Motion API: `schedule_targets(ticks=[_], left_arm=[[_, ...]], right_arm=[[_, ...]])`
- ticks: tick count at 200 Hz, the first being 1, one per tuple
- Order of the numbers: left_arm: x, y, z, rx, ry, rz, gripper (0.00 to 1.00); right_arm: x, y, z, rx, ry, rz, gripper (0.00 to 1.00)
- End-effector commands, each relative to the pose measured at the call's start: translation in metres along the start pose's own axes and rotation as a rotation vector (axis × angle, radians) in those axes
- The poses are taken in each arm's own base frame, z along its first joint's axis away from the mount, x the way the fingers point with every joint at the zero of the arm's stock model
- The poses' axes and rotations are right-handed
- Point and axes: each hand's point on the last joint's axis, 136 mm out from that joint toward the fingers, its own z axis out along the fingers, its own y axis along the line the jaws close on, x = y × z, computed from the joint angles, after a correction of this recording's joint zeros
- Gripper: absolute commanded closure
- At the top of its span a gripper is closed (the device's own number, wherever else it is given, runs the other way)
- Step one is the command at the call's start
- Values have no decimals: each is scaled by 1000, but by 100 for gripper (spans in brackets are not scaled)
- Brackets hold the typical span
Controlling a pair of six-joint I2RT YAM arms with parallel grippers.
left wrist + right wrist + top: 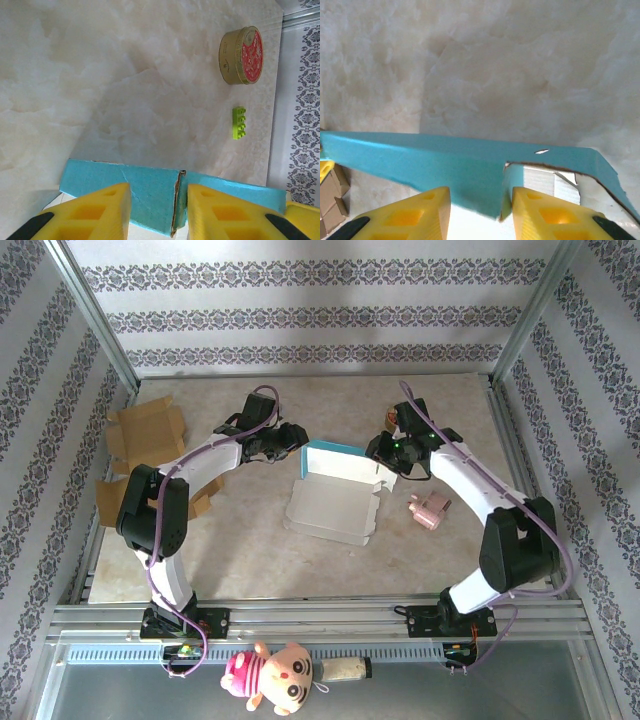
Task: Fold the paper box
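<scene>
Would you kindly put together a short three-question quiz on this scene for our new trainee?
1. True or false: the paper box lies between the left pincer and the right pincer.
2. What colour is the outside of the box's raised wall? A teal, B red, C brown.
3. Name the brown material lying at the far left.

Key: 1 true; 2 A; 3 cardboard pieces.

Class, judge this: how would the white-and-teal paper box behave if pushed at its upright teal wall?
The white-and-teal paper box probably slides easily: thin, hollow, on a smooth marbled table. Its teal wall likely flexes; its ragged edge suggests it tears readily.
</scene>
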Motion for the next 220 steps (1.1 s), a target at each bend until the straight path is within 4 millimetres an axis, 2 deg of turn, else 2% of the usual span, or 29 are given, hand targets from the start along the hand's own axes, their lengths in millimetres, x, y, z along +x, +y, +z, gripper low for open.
schedule_targets(ticks=[1,17,42,70,88,113,129,151,180,194,220], left_arm=[[13,19,5,-68,50,-16,68],[14,18,4,-61,53,-19,68],[14,14,0,-49,45,-16,68],[13,11,-2,-39,45,-14,68],[13,8,-3,-31,44,-10,68],[15,6,-4,-23,48,-10,68],[16,5,-5,-17,53,-10,68],[17,5,-6,-23,58,-1,68],[18,4,-6,-16,64,-4,68],[18,4,-4,-8,64,-12,68],[19,4,-3,-3,65,-18,68]], right_arm=[[1,-6,-28,25,-81,-36,62],[8,-18,-31,38,-113,-15,62],[24,-43,-23,74,-136,29,63],[47,-45,-5,29,-132,8,63],[52,-47,8,15,-152,11,63],[48,-49,27,12,-217,27,56],[44,-54,37,28,-265,49,56],[37,-64,40,83,-340,52,53],[30,-65,50,98,-378,24,47],[30,-61,58,77,-377,8,47],[31,-62,71,82,-359,25,55]])
